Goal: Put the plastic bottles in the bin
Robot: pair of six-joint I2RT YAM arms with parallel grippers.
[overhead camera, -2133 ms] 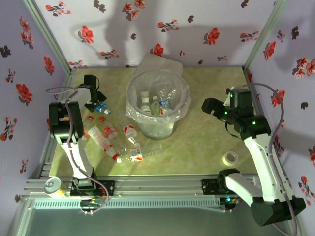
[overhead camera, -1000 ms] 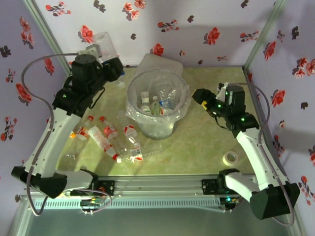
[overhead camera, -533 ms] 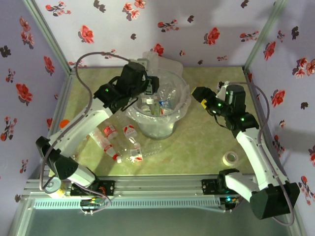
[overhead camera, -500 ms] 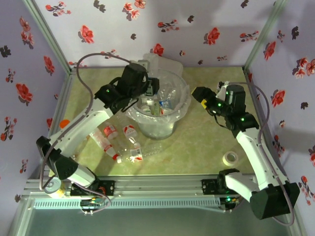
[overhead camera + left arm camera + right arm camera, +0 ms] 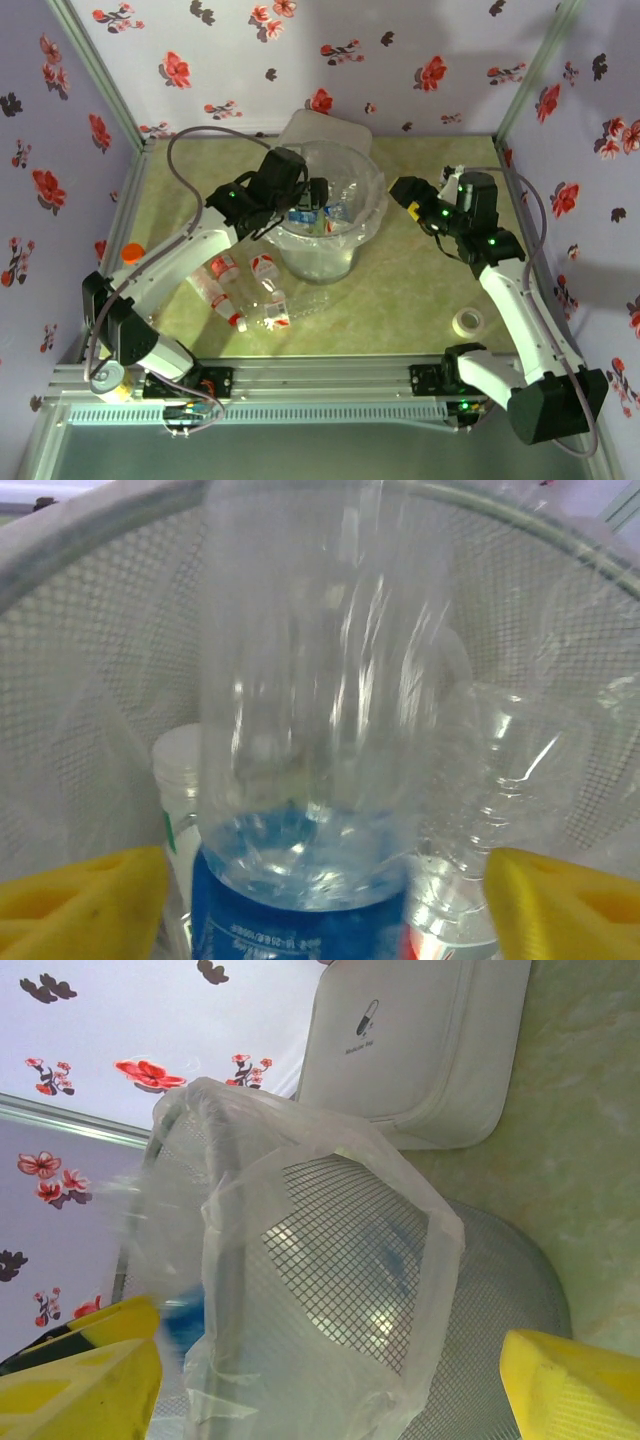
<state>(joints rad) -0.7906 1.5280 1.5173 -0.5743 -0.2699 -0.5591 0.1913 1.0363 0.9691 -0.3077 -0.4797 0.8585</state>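
Bottles (image 5: pixel 262 268) lie scattered left of the bin (image 5: pixel 345 255), tape roll (image 5: pixel 466 321) far right.

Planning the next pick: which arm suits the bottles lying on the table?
Left: the table bottles lie on its side of the bin; the right gripper hangs open across the bin.

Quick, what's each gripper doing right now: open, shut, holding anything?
Left gripper: open, with a blue-label bottle loose between the jaws, over the bin.
Right gripper: open, holding nothing.
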